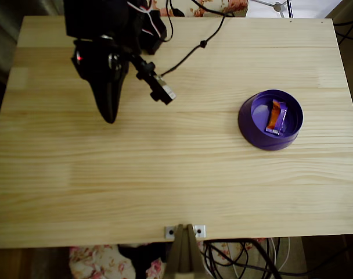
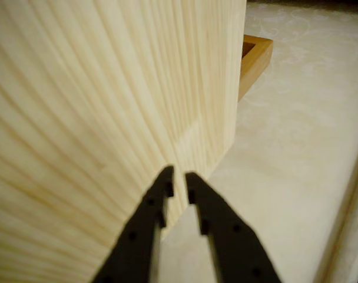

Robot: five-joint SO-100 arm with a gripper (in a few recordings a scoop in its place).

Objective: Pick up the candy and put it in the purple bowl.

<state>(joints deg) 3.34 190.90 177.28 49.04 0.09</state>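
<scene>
In the overhead view the candy (image 1: 275,116), purple-wrapped with an orange stripe, lies tilted inside the purple bowl (image 1: 248,124) at the table's right side. My gripper (image 1: 111,118) hangs over the left part of the table, far to the left of the bowl and pointing toward the front edge. Its black fingers are drawn together into one point. The wrist view shows the gripper (image 2: 179,177) with only a thin slit between the two fingertips and nothing held, above bare wood.
The pale wooden table (image 1: 165,174) is bare between arm and bowl. A black cable (image 1: 194,49) trails across the back. A metal bracket (image 1: 185,231) sits at the front edge. The wrist view shows the table's edge (image 2: 229,118) and pale floor beyond it.
</scene>
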